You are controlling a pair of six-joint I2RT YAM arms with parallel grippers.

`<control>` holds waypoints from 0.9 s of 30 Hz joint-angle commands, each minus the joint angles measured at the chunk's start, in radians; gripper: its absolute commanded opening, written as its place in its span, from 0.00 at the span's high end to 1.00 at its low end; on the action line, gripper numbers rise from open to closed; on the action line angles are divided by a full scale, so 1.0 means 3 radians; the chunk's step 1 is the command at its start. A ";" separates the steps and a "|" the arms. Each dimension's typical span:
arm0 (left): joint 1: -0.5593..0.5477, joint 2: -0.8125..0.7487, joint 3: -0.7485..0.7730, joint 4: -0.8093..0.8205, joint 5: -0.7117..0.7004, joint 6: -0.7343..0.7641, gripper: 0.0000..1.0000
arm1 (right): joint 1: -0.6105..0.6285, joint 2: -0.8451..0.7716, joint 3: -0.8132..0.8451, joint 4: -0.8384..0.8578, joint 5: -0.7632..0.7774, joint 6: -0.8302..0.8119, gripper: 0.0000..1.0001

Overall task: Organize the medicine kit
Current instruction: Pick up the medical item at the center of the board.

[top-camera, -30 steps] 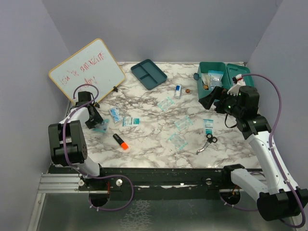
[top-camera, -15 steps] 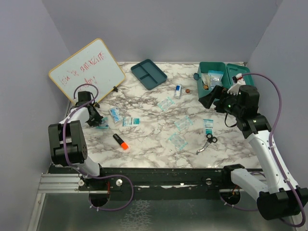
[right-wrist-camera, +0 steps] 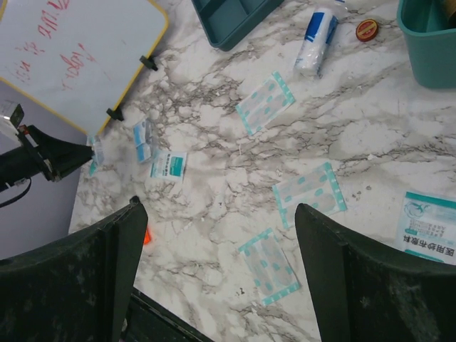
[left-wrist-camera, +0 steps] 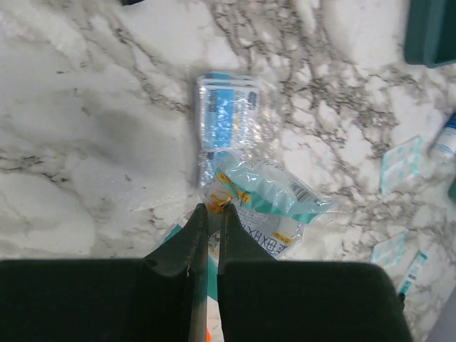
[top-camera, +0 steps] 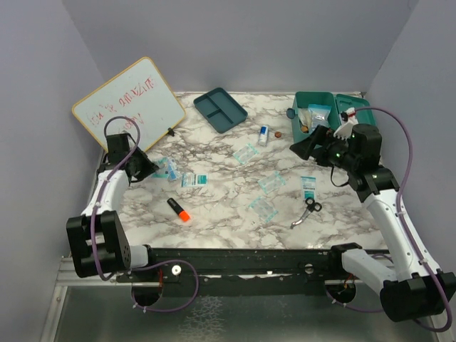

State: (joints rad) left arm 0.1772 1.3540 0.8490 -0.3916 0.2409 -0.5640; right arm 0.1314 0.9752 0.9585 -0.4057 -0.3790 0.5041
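Lilac walls [top-camera: 242, 43] are closing in a marble-patterned table [top-camera: 228, 231]. The medicine kit [top-camera: 313, 95] is sitting open at the table's far right corner, with its lid [top-camera: 361, 105] lying back to the right and white packets showing inside.

The right gripper [right-wrist-camera: 219, 208] is hovering just in front of the kit's near left corner. Its fingers [right-wrist-camera: 121, 263] are standing wide apart with nothing between them.

Just left of the kit, a white-and-blue tube [top-camera: 263, 134] and a small red-brown cap [top-camera: 278, 133] are lying close together. Toward the middle, three teal-edged plaster strips [top-camera: 247, 153] are lying scattered. A printed sachet [top-camera: 308, 187] and a pair of scissors [top-camera: 306, 211] are resting nearer the front right.

A shallow divided tray [top-camera: 220, 109] is sitting at the back centre, and a whiteboard [top-camera: 128, 107] with red writing is leaning at the far left.

Below the whiteboard, the left gripper [left-wrist-camera: 214, 208] is pinching together on the edge of a clear packet [left-wrist-camera: 263, 196] with yellow and teal contents. I cannot tell whether that packet is touching the marble.

A blue-and-white packet [left-wrist-camera: 224, 117] is lying just beyond it, and a teal-labelled packet [top-camera: 193, 179] is lying a little to the right. An orange highlighter [top-camera: 179, 209] is lying nearer the front.
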 commanded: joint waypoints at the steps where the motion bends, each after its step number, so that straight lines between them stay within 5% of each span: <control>1: -0.0066 -0.0277 -0.0176 0.0368 0.0563 -0.0149 0.97 | 0.0006 0.0100 -0.0049 0.0239 -0.0239 0.0175 0.12; 7: -0.0246 -0.0417 -0.0276 0.0574 0.0875 -0.0301 0.96 | 0.0182 0.0260 -0.0161 0.0469 -0.0040 0.0295 0.17; 27: -0.1413 -0.0525 -0.0382 0.1292 0.1029 -0.1175 0.95 | 0.1897 0.1286 0.0285 0.1527 0.0800 0.0807 0.28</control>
State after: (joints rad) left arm -0.2161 1.1957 0.7395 -0.0658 0.5312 -0.8589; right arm 0.6476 1.3323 0.9970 -0.0681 -0.2138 0.7158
